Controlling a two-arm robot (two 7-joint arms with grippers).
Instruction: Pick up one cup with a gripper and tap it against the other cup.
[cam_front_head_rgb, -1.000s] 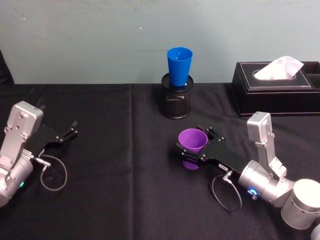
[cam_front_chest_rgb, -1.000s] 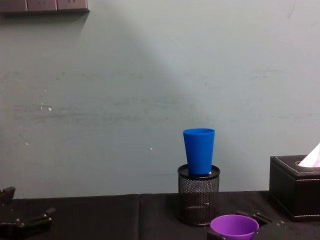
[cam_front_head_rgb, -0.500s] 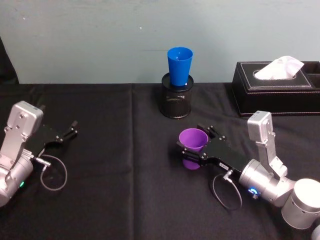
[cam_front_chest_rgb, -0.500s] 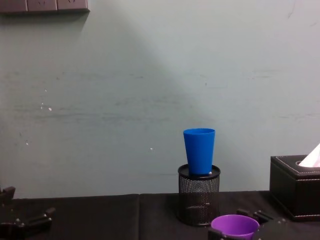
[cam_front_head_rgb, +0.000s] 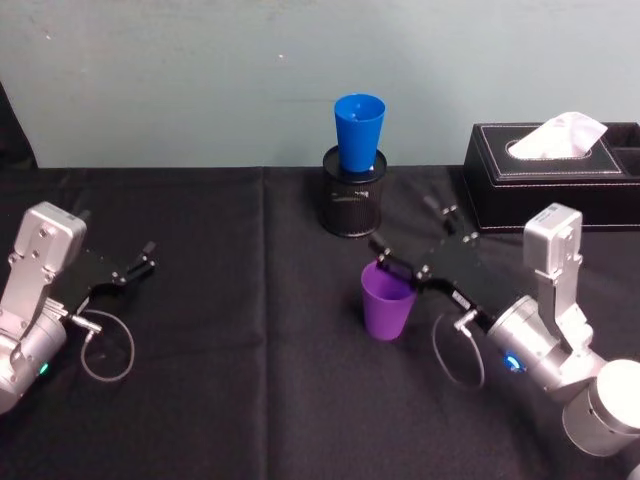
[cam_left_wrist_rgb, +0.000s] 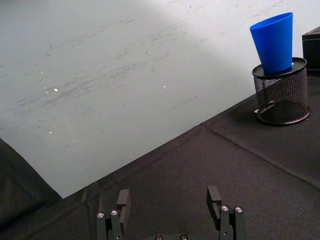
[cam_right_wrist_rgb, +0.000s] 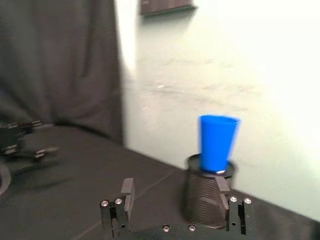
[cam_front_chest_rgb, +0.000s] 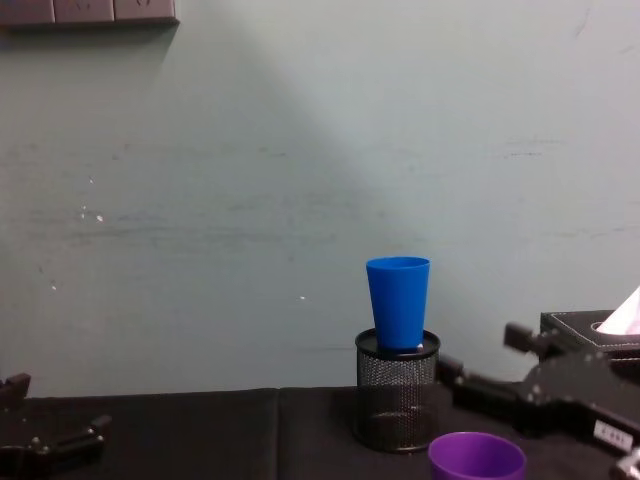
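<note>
The purple cup (cam_front_head_rgb: 386, 301) (cam_front_chest_rgb: 477, 459) stands upright on the black cloth, free of both grippers. My right gripper (cam_front_head_rgb: 415, 236) (cam_front_chest_rgb: 484, 353) (cam_right_wrist_rgb: 175, 192) hovers just above and behind it, open, with nothing between its fingers. One fingertip (cam_front_head_rgb: 384, 251) is close over the cup's rim. The blue cup (cam_front_head_rgb: 359, 132) (cam_front_chest_rgb: 398, 302) (cam_right_wrist_rgb: 218, 143) (cam_left_wrist_rgb: 273, 43) sits upright on top of an upturned black mesh pen holder (cam_front_head_rgb: 353, 204) (cam_front_chest_rgb: 396, 402) at the back of the table. My left gripper (cam_front_head_rgb: 135, 265) (cam_left_wrist_rgb: 169, 200) rests open at the far left.
A black tissue box (cam_front_head_rgb: 556, 172) (cam_front_chest_rgb: 588, 338) stands at the back right, close behind the right gripper. The wall runs right behind the pen holder. Black cloth (cam_front_head_rgb: 250, 330) lies between the two arms.
My right gripper was down around the purple cup; it has risen and swung back toward the tissue box. The cup stays standing on the cloth. The left arm has not moved.
</note>
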